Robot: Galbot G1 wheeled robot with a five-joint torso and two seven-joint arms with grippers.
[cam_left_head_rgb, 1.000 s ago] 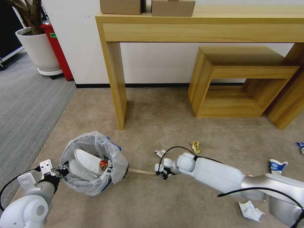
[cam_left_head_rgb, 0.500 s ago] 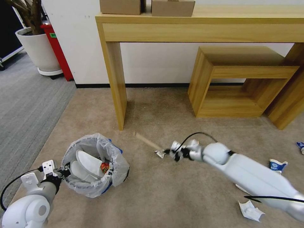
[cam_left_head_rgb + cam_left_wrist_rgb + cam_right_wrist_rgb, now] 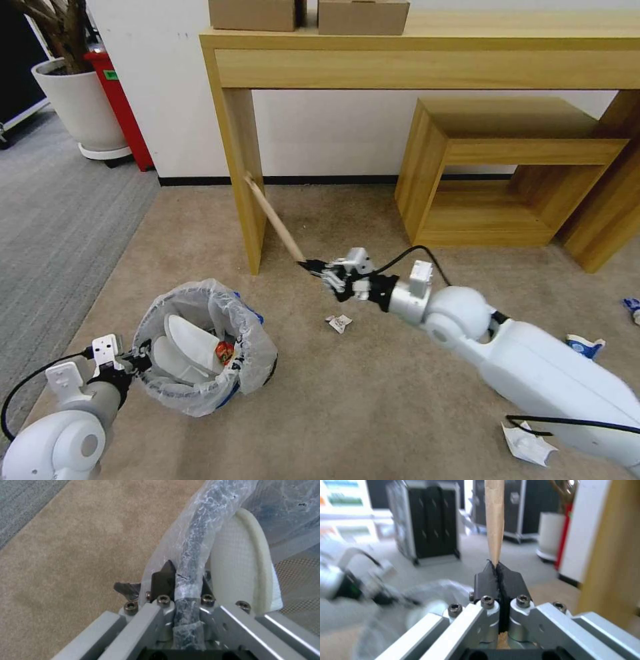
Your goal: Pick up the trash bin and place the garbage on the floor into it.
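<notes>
Trash bin [image 3: 203,347]: I am keeping it on the carpet, lined with a translucent bag, a white slipper [image 3: 190,340] already lying inside; my left gripper [image 3: 137,362] is pinching its rim, jaws closed on the bagged edge, as the left wrist view confirms. Wooden stick [image 3: 275,219]: I am holding it by its lower end in the right gripper [image 3: 319,269], jaws fully closed on it, up and to the right of the bin, the free end pointing toward the desk leg [image 3: 243,187] beyond the bin; the stick is long, so I am judging that it must go in end-first, tilted down over the opening, clear of the leg, before I release. Wrapper [image 3: 339,323]: lying right of the bin, beneath the right gripper; further scraps [image 3: 530,443] are lying well right of the bin.
</notes>
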